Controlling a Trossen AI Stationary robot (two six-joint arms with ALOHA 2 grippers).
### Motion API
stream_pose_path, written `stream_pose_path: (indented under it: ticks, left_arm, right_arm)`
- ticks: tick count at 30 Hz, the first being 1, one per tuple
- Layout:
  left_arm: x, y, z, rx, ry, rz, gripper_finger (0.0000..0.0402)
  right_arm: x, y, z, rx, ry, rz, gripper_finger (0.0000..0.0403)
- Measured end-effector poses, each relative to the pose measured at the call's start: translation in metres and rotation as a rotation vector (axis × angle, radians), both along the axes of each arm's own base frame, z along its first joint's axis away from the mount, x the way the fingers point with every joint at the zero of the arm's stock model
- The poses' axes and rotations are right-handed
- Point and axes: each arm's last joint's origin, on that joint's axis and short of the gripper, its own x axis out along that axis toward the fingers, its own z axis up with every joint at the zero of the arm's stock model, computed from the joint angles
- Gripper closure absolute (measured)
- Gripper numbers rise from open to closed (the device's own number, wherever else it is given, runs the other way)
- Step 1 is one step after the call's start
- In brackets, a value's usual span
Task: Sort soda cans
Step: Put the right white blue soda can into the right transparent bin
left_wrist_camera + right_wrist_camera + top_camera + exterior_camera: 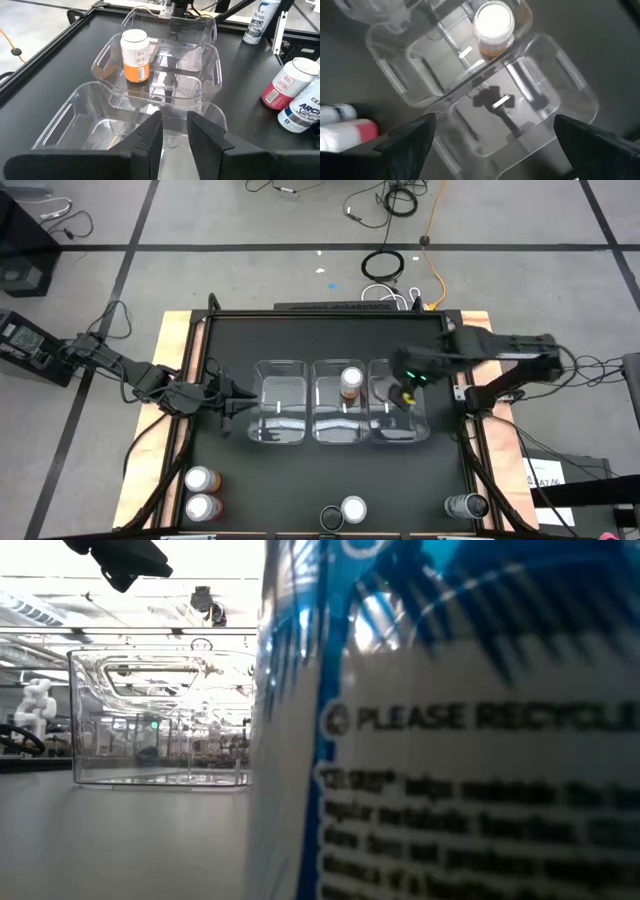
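Note:
Three clear bins stand side by side mid-table. An orange can (351, 383) (135, 55) (493, 27) stands upright in the middle bin (335, 430). Two cans (201, 492) stand at the near left corner, two (352, 508) at the near edge's middle, one (465, 505) at the near right. A red-and-white can (287, 82) and a blue-and-white one (305, 112) show in the left wrist view. My right gripper (405, 387) (495, 120) hovers wide open over the right bin (520, 100), holding nothing. My left gripper (238, 402) (175, 137) sits, narrowly open, at the left bin's (90, 125) left rim.
A blue-and-white can (450, 740) stands right in front of the low camera and hides most of that view; a clear bin (160, 720) shows beside it. Raised rails frame the black tabletop (300, 340). Bare tabletop lies beyond the bins and between them and the near-edge cans.

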Motion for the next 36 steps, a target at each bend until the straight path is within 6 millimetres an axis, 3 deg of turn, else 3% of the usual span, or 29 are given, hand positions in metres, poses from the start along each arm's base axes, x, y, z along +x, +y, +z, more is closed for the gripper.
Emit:
stream_pose_path:
  ticks: [5,15,26,36]
  left_arm:
    - [0.0,0.0,0.0,0.004,0.001,-0.004,0.0303]
    - [0.0,-0.001,0.0,-0.01,0.003,-0.017,0.0303]
    - [0.0,-0.001,0.0,-0.02,0.008,-0.035,0.0303]
    - [0.0,-0.001,0.0,-0.021,0.008,-0.035,0.0303]
  right_arm:
    - [-0.029,0.031,-0.006,0.063,0.0,-0.123,0.0005]
    - [-0.046,0.088,-0.05,0.08,0.137,-0.189,0.0005]
    - [-0.077,0.128,-0.051,0.244,0.256,-0.22,0.0005]
    - [-0.098,0.153,-0.05,0.292,0.289,-0.083,0.0005]
